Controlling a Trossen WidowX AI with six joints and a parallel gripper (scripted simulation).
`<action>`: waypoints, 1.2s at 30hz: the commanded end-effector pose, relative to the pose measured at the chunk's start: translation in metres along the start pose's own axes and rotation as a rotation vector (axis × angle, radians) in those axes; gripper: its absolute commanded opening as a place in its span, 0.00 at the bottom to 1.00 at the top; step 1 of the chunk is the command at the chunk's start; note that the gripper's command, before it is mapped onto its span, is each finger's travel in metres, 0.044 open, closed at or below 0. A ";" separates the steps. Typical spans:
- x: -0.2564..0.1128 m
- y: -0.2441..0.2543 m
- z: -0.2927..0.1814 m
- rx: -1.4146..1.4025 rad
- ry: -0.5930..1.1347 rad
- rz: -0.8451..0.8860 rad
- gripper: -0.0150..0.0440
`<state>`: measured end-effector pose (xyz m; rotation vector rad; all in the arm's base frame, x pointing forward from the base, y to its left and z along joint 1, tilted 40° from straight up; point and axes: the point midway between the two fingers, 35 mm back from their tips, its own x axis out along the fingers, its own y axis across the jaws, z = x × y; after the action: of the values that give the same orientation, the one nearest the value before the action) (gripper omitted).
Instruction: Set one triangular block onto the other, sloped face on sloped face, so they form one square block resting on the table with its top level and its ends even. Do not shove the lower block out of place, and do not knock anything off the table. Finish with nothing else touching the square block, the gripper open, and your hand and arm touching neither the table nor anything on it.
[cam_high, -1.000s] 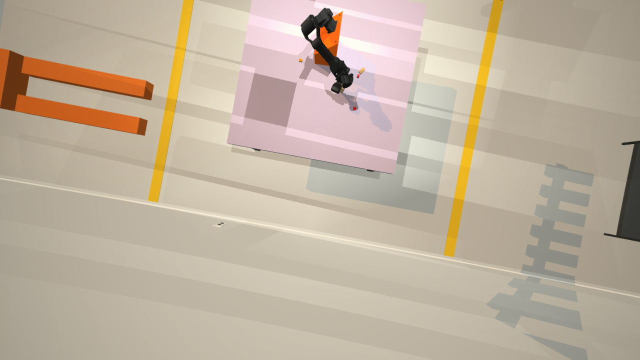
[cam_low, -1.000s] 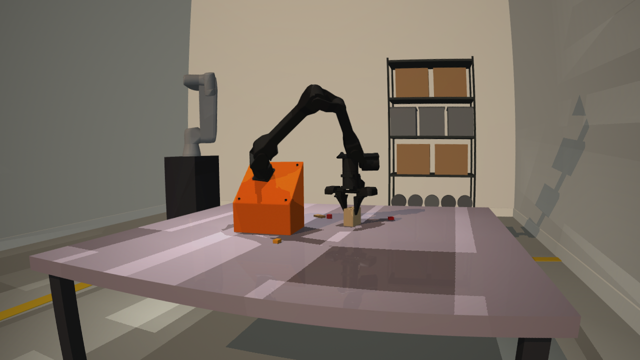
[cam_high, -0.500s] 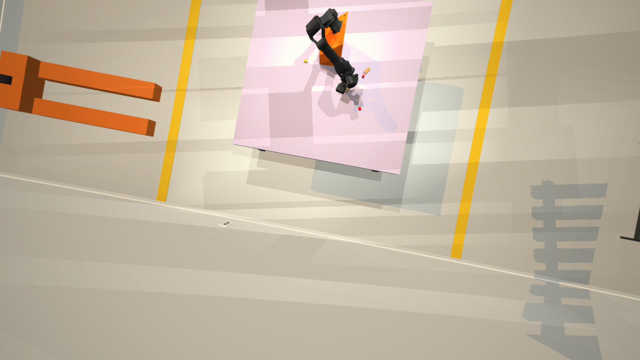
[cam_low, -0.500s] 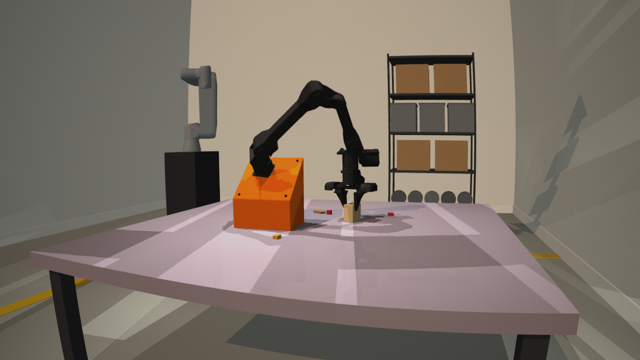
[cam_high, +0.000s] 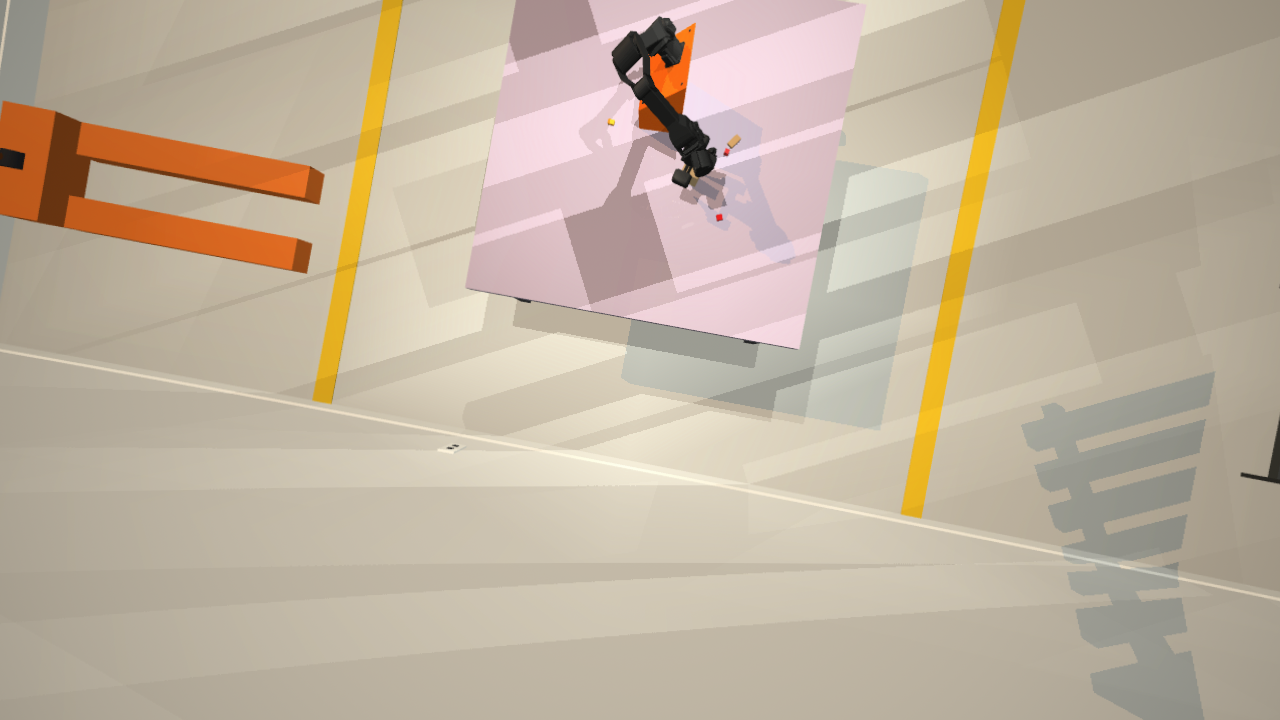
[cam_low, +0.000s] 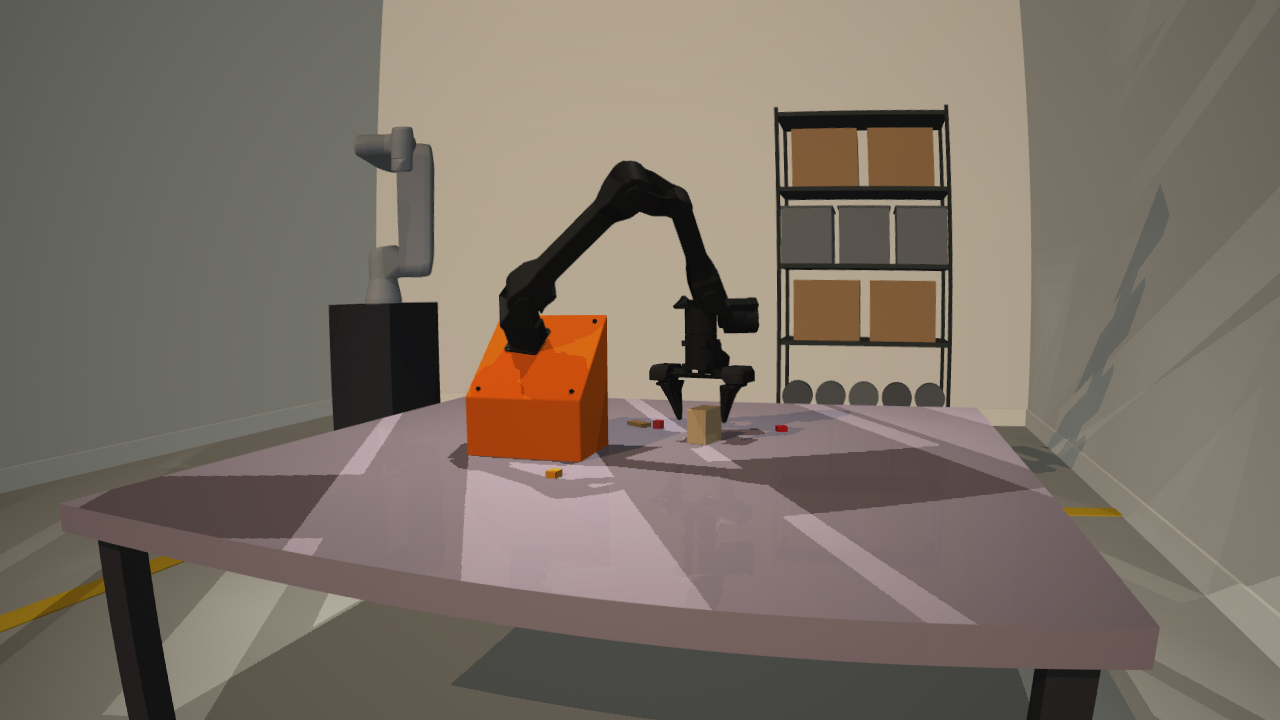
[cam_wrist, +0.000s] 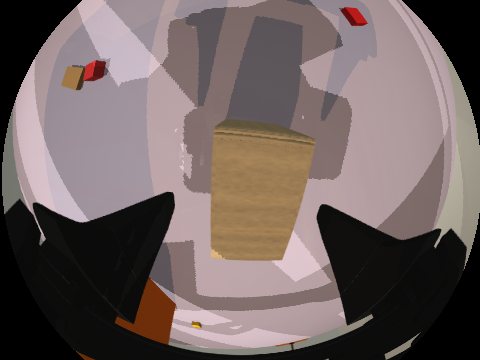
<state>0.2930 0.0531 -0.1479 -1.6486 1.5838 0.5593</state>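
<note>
The two triangular blocks sit together as one tan square block (cam_low: 702, 426) (cam_wrist: 260, 200) on the pink table (cam_low: 537, 555) (cam_high: 537, 250). A thin seam runs near the top edge of its far end in the wrist view. Its top looks level; the sloped faces between the blocks are hidden, and how even the ends are is hard to tell. My gripper (cam_low: 701, 420) (cam_wrist: 249, 207) is open wide. Its fingertips stand on either side of the block's upper part, with a gap on each side in the wrist view, well above the table.
A small tan piece (cam_high: 733, 141) (cam_low: 638, 423) (cam_wrist: 73, 78) lies beside a red cube (cam_high: 725, 152) (cam_low: 657, 424) (cam_wrist: 94, 70). Another red piece (cam_high: 718, 217) (cam_low: 781, 428) (cam_wrist: 354, 16) lies on the block's other side. A yellow piece (cam_high: 611, 121) (cam_low: 553, 472) (cam_wrist: 196, 325) lies near the orange arm base (cam_high: 662, 107) (cam_low: 523, 429).
</note>
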 end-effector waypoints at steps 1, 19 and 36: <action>-0.003 0.000 0.000 0.000 -0.001 0.000 1.00; -0.105 -0.002 0.004 -0.008 -0.010 -0.008 1.00; -0.105 -0.002 0.004 -0.008 -0.010 -0.008 1.00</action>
<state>0.2815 0.1227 -0.0698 -1.6511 1.5707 0.5655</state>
